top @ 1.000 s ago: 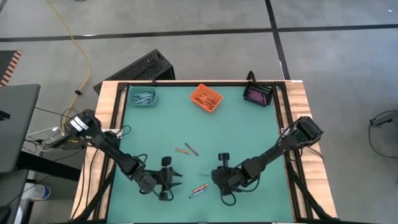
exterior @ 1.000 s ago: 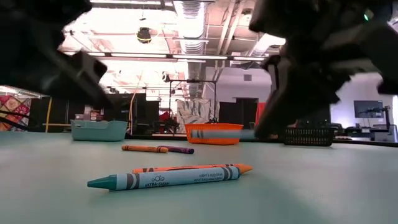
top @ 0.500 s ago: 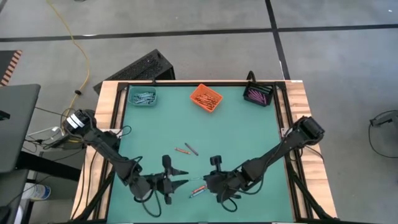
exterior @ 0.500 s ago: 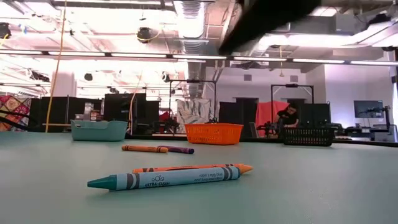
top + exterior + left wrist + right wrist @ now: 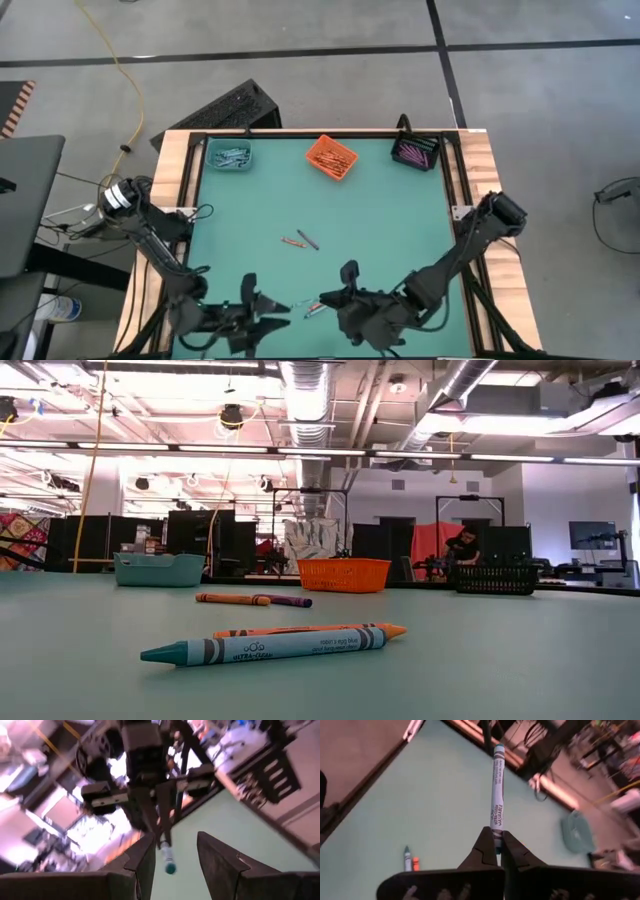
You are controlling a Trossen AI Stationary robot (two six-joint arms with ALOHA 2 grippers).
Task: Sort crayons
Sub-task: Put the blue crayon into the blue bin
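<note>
My right gripper (image 5: 496, 832) hangs above the table's near part, shut on a blue-grey crayon (image 5: 497, 785) that sticks out ahead of it toward my left gripper (image 5: 283, 310). My left gripper (image 5: 175, 837) faces it, open. The crayon's free tip (image 5: 170, 868) shows between its two fingers with a gap on each side. A teal crayon (image 5: 270, 647) and an orange one (image 5: 315, 630) lie flat side by side on the green table below. An orange crayon (image 5: 228, 599) and a purple one (image 5: 287, 601) lie farther back. Neither gripper shows in the low view. My right gripper pinches the blue-grey crayon's near end (image 5: 496, 821) between its two fingertips. The fingers lie along the crayon, so its length runs straight out past them toward the table's left. The crayon is lifted clear of the table.
Three small bins stand along the far edge: a teal one (image 5: 230, 156), an orange one (image 5: 331, 157) and a black one (image 5: 415, 152), each with crayons inside. The green mat (image 5: 380, 220) lies bare between the bins and the loose crayons. A wooden frame (image 5: 170, 200) borders the table.
Both grippers have risen from the table and out of the low view, and have drifted toward the near edge. My right gripper has carried the blue-grey crayon up with it. My left gripper has tilted up to point level and now faces the right one.
</note>
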